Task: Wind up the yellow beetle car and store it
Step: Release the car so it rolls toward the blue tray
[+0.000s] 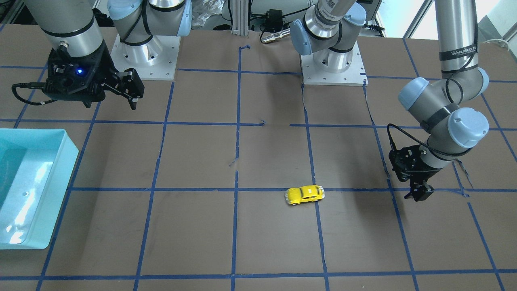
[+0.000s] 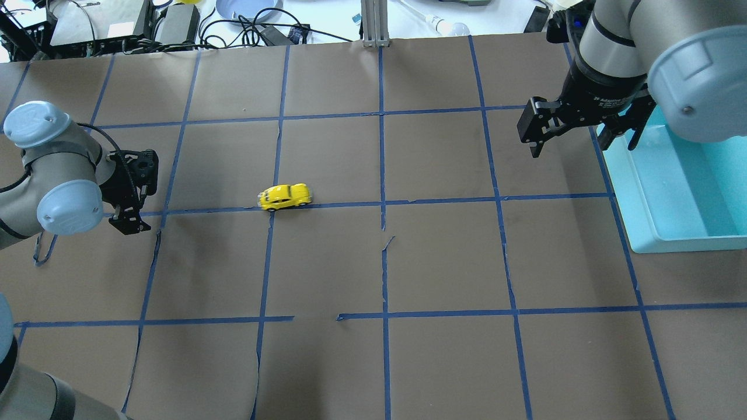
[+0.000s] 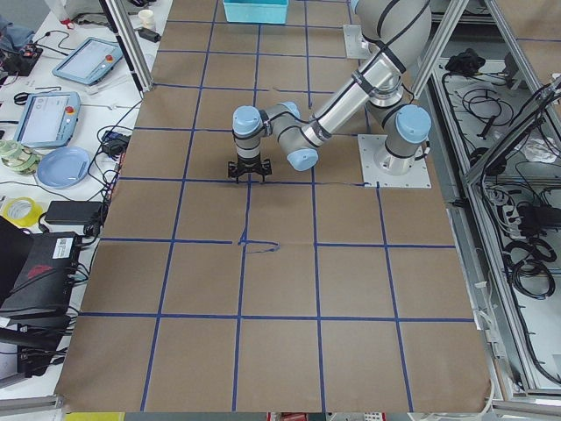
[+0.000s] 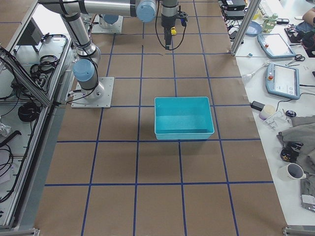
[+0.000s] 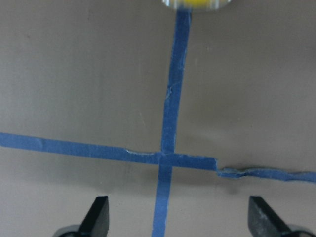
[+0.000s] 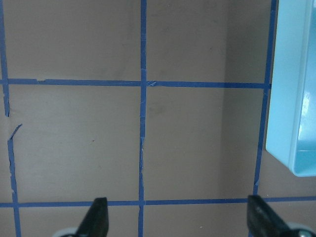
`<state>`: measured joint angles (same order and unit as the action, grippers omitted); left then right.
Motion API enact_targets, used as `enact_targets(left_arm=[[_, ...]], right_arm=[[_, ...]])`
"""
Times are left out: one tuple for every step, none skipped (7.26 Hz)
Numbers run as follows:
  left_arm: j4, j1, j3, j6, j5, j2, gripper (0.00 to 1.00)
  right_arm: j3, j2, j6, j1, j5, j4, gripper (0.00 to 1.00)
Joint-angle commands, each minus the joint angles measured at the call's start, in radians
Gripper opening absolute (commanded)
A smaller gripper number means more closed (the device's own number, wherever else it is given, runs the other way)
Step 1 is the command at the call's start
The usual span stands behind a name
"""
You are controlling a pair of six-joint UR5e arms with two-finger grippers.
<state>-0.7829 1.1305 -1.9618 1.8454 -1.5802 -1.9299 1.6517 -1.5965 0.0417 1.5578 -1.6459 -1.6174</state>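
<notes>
The yellow beetle car (image 1: 305,194) stands on its wheels on a blue tape line on the brown table, also seen in the overhead view (image 2: 285,196). My left gripper (image 1: 420,193) hovers low over the table well to the side of the car, open and empty (image 2: 129,223). In the left wrist view its jaws (image 5: 180,219) stand wide apart, and the car (image 5: 196,3) only peeks in at the top edge. My right gripper (image 2: 571,135) is open and empty, high up beside the teal bin (image 2: 633,195), far from the car.
The teal bin (image 1: 60,169) is empty and sits well in from the table edges on my right side, also in the right wrist view (image 6: 286,98). Blue tape lines grid the brown paper. Cables and gear lie beyond the far table edge.
</notes>
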Motion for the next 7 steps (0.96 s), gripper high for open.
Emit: enact_targets(left_arm=[[-0.066,0.102,0.030,-0.265,0.038,0.040,0.98],[-0.131,0.185,0.070,-0.448,0.039,0.067,0.98],[-0.245,0.236,0.128,-0.592,0.043,0.090,0.98],[-0.362,0.262,0.192,-0.768,0.051,0.109,0.98],[-0.406,0.275,0.225,-0.954,0.080,0.129,0.98],[-0.406,0.279,0.230,-1.127,0.094,0.147,0.98],[-0.415,0.282,0.230,-1.282,0.094,0.169,0.98]], right_arm=[[0.000,0.001,0.001,-0.001,0.000,-0.001,1.00],[0.000,0.001,0.001,-0.001,0.000,0.001,1.00],[0.000,0.001,0.004,0.001,0.005,0.001,1.00],[0.000,0.003,0.015,-0.001,-0.001,0.002,1.00],[0.000,0.012,0.024,-0.001,-0.024,0.005,1.00],[0.002,0.042,0.018,-0.001,-0.014,-0.005,1.00],[0.000,0.071,0.023,-0.004,-0.024,-0.036,1.00]])
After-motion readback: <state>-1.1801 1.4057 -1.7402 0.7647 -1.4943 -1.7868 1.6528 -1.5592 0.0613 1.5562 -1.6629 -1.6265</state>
